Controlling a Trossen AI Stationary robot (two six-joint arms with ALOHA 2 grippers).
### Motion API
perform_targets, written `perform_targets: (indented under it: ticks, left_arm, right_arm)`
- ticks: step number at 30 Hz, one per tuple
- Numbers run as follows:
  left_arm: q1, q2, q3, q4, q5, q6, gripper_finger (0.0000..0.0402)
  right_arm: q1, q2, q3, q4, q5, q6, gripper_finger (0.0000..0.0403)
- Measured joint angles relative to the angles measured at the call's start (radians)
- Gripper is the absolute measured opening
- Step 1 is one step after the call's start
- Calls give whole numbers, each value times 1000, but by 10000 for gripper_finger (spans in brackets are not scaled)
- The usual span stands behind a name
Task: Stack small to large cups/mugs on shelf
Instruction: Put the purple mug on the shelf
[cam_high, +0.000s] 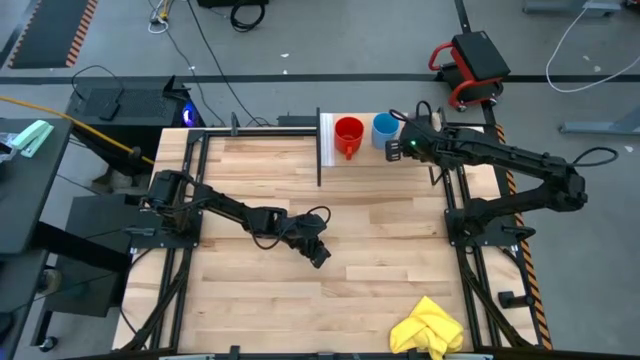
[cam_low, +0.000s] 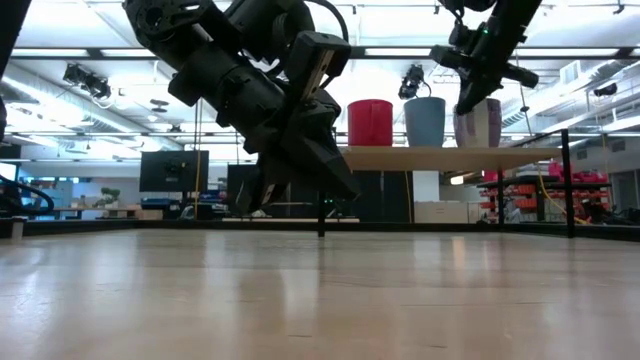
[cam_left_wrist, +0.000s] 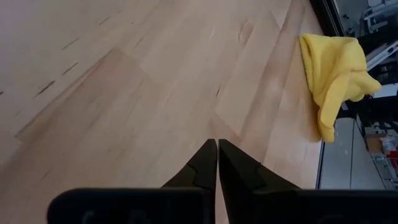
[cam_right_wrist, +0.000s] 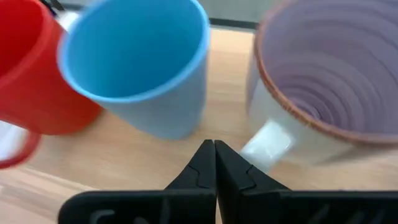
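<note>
High view, right hand pressed together above shelf cups, left hand pressed together mid-table

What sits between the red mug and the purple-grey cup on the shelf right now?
The light-blue cup stands between the red mug and the purple-grey cup on the shelf; the low view shows all three in a row.

No text, label, brand or number can be read anywhere.
</note>
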Motion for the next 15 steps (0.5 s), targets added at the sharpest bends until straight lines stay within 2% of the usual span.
perform_targets:
  ticks: [7,15]
  left_arm:
    - [0,0,0,0,0,0,14]
    - [0,0,0,0,0,0,22]
  right_arm:
    - [26,-25,0,-89,28,44,0]
    - [52,-72,0,-193,68,108,0]
